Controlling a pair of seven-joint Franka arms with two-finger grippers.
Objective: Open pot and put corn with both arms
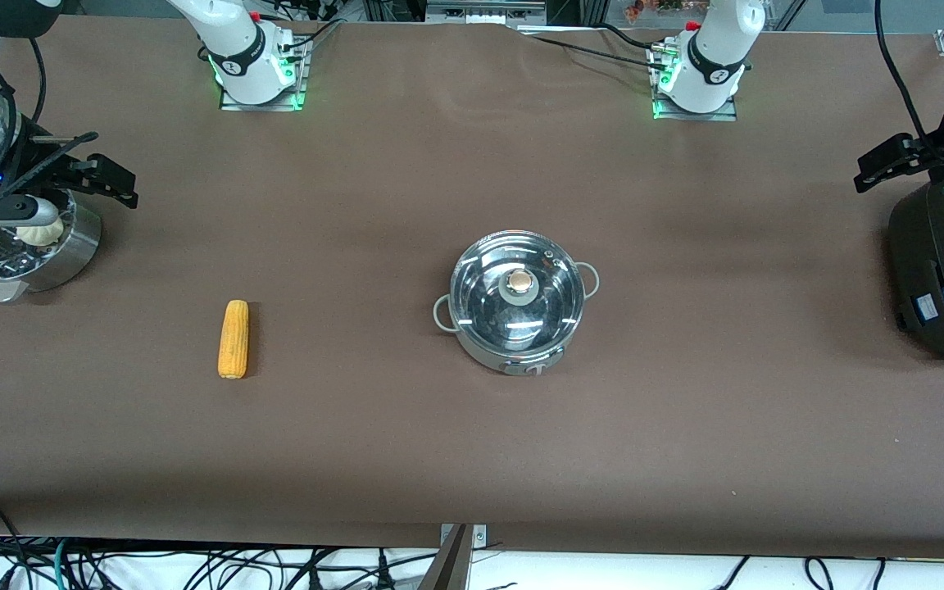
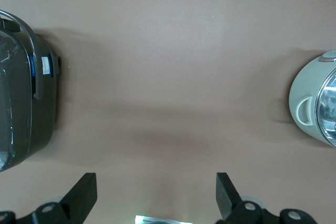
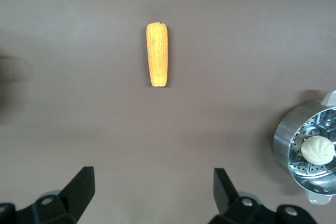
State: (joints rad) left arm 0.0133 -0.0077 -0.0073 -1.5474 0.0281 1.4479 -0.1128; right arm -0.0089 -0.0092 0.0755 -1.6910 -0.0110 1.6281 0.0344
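The steel pot stands in the middle of the table with its glass lid and tan knob on it. Its edge also shows in the left wrist view. The corn lies flat on the table toward the right arm's end, and also shows in the right wrist view. My right gripper is open and empty, up in the air beside the steamer basket; its jaws are wide apart over bare table. My left gripper is open and empty, up beside the black cooker; its jaws are wide apart.
A steel steamer basket with a white bun stands at the right arm's end, also in the right wrist view. A large black cooker stands at the left arm's end, also in the left wrist view.
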